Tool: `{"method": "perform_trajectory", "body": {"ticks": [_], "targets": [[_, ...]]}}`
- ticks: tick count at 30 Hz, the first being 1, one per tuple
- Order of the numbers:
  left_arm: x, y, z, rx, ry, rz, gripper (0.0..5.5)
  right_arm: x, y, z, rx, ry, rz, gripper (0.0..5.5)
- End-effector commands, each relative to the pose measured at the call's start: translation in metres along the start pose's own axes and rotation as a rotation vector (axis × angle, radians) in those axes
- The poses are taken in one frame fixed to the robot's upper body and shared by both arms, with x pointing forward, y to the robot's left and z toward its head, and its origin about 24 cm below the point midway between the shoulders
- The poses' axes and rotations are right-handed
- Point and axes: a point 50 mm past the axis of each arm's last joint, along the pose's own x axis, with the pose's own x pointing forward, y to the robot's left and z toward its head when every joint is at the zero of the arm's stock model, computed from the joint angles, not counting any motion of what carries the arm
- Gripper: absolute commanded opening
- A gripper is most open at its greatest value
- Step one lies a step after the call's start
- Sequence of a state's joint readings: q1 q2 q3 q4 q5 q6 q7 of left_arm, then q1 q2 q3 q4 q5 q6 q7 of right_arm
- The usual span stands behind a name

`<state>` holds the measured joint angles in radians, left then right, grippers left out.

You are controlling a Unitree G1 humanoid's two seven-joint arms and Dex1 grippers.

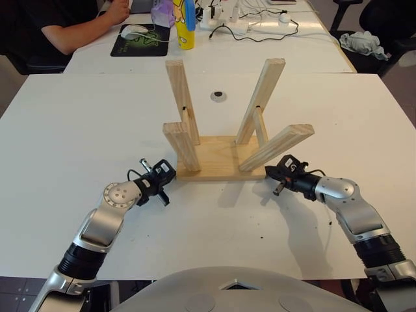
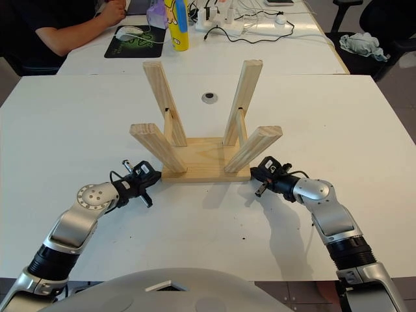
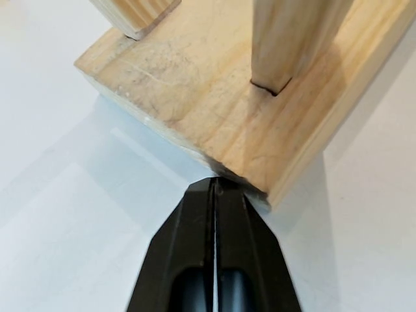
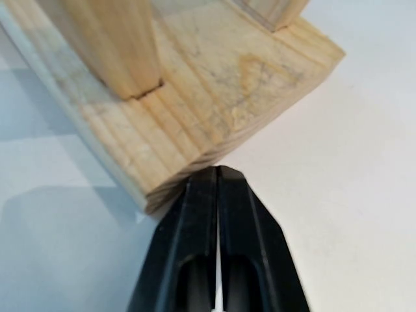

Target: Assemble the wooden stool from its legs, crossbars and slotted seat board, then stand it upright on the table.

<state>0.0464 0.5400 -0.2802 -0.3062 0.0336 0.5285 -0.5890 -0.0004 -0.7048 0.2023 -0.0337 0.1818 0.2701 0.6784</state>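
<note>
Stool (image 1: 221,140): upside down near mid-table, looks fully put together
Seat board (image 1: 218,162): flat on the table (image 1: 78,130), underside up
Legs (image 1: 178,88): four, seated in the board's slots, splayed up and outward
Crossbars (image 1: 189,125): one between each side pair of legs, partly hidden behind the near legs
Left gripper (image 3: 214,195): fingers pressed together, nothing between them; tips touching the board's near left corner at table level
Right gripper (image 4: 217,179): likewise closed on nothing; tips against the board's near right corner
Progress: assembly judged done as far as the joints show; tightness of the joints not checkable
Left to do: turn over and stand on its legs; not yet begun
Next move, judged: closed tips at two corners suited to nudging or levering, not lifting; a hold on a leg or board edge probably needed for the flip
Risk: legs working loose from the slots during the turn
Surroundings: small dark round object (image 1: 219,97) on the table beyond the stool, well apart
</note>
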Motion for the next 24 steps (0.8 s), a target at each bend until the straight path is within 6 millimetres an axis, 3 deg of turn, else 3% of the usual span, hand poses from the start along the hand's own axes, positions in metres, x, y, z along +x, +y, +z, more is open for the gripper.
{"method": "perform_trajectory", "body": {"ticks": [1, 12, 16, 24], "targets": [[0.000, -0.025, -0.025, -0.072, 0.063, -0.107, 0.00, 0.001, 0.035, -0.022, 0.071, 0.079, 0.129, 0.04], [-0.014, -0.011, -0.042, 0.001, 0.125, 0.144, 0.00, -0.011, 0.011, -0.036, 0.079, 0.154, -0.166, 0.04], [-0.014, -0.017, -0.049, 0.018, 0.147, 0.135, 0.00, -0.010, 0.018, -0.041, 0.099, 0.178, -0.159, 0.04], [-0.002, -0.036, -0.029, -0.011, 0.075, 0.022, 0.00, 0.006, 0.047, -0.026, 0.121, 0.122, 0.011, 0.04]]}}
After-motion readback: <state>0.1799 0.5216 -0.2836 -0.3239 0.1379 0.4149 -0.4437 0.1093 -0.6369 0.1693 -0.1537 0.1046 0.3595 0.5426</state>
